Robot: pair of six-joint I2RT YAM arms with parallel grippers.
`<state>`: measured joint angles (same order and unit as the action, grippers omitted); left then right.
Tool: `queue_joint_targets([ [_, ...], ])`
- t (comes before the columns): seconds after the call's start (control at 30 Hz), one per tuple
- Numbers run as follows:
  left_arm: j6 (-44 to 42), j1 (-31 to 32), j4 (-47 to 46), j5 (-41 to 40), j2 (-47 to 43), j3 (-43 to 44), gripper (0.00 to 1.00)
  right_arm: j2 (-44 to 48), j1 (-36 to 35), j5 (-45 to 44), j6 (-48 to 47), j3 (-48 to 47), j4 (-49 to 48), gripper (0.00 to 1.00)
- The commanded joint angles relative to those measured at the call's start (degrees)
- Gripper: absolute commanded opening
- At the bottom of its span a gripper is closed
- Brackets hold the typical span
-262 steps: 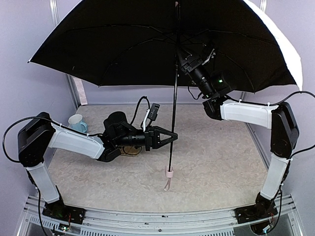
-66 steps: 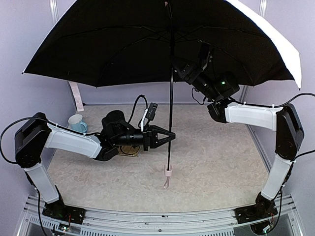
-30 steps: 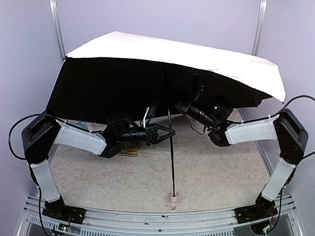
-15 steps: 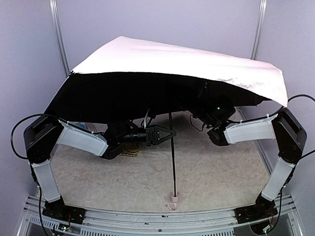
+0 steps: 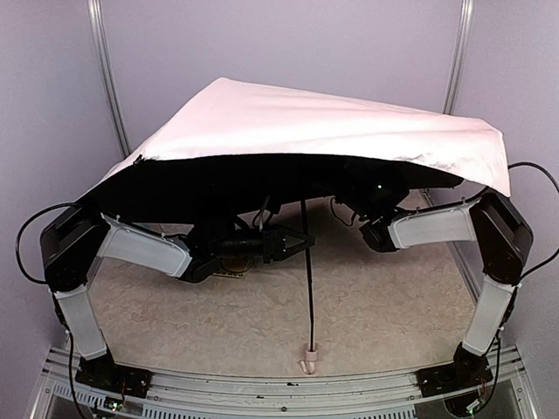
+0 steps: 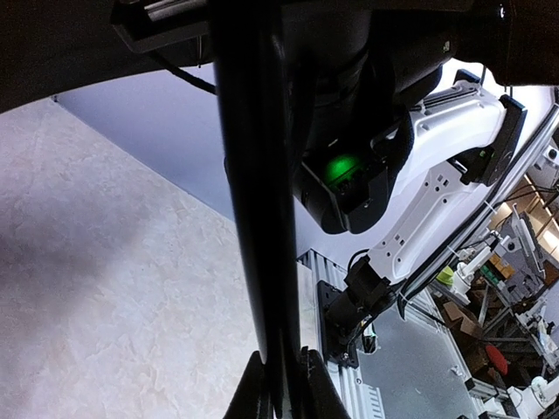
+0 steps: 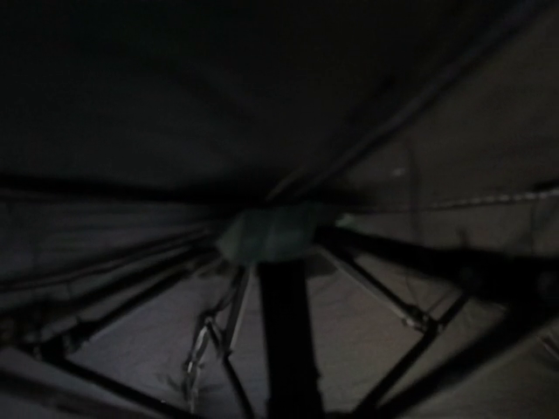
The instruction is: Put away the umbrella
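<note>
The left jaws are closed on the thin black shaft (image 5: 308, 297) of the umbrella (image 5: 332, 122), a pale pink fabric canopy with a black underside; the left wrist view shows the fingertips (image 6: 251, 400) pinching the shaft (image 6: 253, 175) from both sides. This grip looks meant to steady the pole while the other arm works at the top. The right jaws are buried under the canopy, and their own camera shows only the dim hub (image 7: 266, 236), the top of the shaft and dark metal ribs (image 7: 384, 297), so whether they are open or closed cannot be told

The umbrella stands nearly upright over the middle of the pale mottled surface (image 5: 384, 305). Its canopy sags low like a tent, draped over the left arm (image 5: 144, 249) and the right arm (image 5: 432, 227), and looks partly collapsed rather than folded shut. The shaft runs down to a small pale end-piece (image 5: 307, 354) near the front edge, with a strap loop just below it

A yellowish flat thing (image 5: 231, 271) lies on the surface under the left arm, mostly hidden. Two metal posts (image 5: 105, 70) rise at the back. The slack fabric is the likely obstacle: it blocks the overhead view of the right wrist and could snag on either arm as the ribs come in
</note>
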<state>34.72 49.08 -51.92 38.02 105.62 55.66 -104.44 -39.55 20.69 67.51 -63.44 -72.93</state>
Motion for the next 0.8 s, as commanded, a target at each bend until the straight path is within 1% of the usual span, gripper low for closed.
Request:
queue_joint_targets([
  [0.0, -3.89, 0.63, 0.74, 1.4, -3.08, 1.63, 0.0, 0.24, 0.35, 0.1, -0.59, -1.7, 0.11, 0.41],
  [0.07, -1.29, -0.18, -1.85, 2.01, -3.05, 1.2, 0.0, 0.61, 0.35, 0.01, -0.21, -0.35, -0.5, 0.44],
  [0.17, -2.33, -0.62, 2.36, 1.67, -2.61, 2.94, 0.0, 1.37, 0.48, -0.58, -0.7, 1.75, -1.75, 0.46],
  [0.2, -2.55, -0.73, 3.52, 2.0, -2.29, 3.42, 0.0, 1.74, 0.56, -0.83, -1.04, 1.92, -0.77, 0.45],
  [0.3, -2.59, -0.74, 4.16, 3.23, -2.0, 3.77, 0.0, 2.55, 1.15, -1.47, -2.23, 2.35, -0.26, 0.36],
  [0.33, -2.46, -0.74, 4.01, 3.35, -2.02, 3.68, 0.0, 2.69, 1.29, -1.52, -2.38, 2.47, -0.5, 0.35],
  [0.4, -1.98, -0.82, 3.35, 3.33, -2.29, 3.38, 0.0, 2.98, 1.48, -1.89, -2.61, 2.93, -1.21, 0.34],
  [0.47, -1.85, -0.96, 2.87, 3.79, -2.43, 3.19, 0.0, 3.25, 1.61, -1.89, -2.8, 3.16, -2.01, 0.39],
  [0.53, -1.14, -1.43, 2.18, 5.11, -2.47, 3.23, 0.0, 3.69, 2.38, -1.29, -3.04, 3.48, -2.77, 0.47],
  [0.57, -0.5, -1.83, 1.69, 5.88, -2.5, 3.17, 0.0, 4.17, 2.98, -1.27, -3.05, 3.94, -3.02, 0.49],
  [0.67, 1.54, -3.0, 0.76, 8.18, -2.82, 3.7, 0.0, 6.01, 3.93, -2.07, -4.93, 5.02, -3.01, 0.52],
  [0.77, 2.69, -3.88, 3.31, 10.27, -2.66, 6.17, 0.0, 7.15, 3.96, -3.02, -7.42, 4.87, -2.4, 0.55],
])
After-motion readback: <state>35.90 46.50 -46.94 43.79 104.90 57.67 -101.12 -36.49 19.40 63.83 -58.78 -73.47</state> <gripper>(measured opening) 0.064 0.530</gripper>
